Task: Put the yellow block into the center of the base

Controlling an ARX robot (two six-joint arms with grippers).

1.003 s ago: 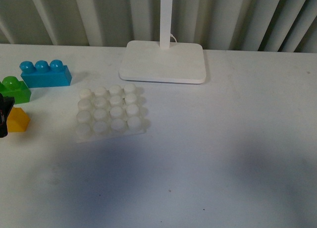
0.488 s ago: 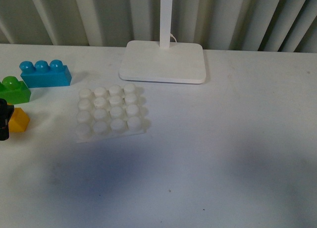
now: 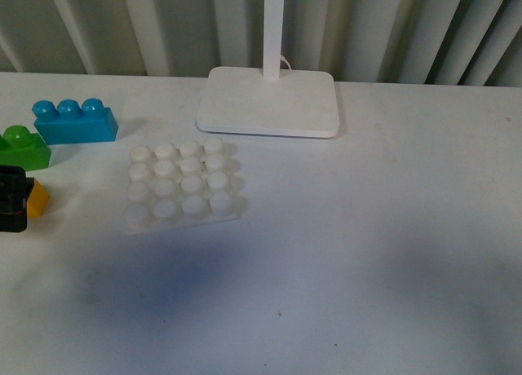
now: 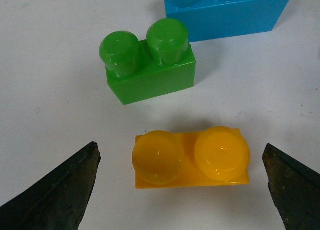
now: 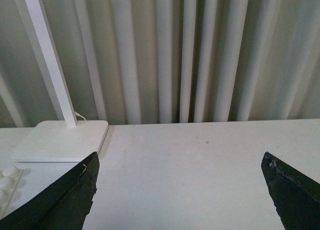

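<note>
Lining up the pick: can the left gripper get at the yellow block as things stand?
Probably yes. The left gripper is open with the yellow block between its fingers; the green brick lies apart, clear of them.

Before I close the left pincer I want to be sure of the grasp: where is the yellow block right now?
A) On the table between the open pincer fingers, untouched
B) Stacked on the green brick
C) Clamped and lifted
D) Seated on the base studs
A: the left wrist view shows the yellow block lying between the spread fingers of the left pincer, with a gap on each side.
</note>
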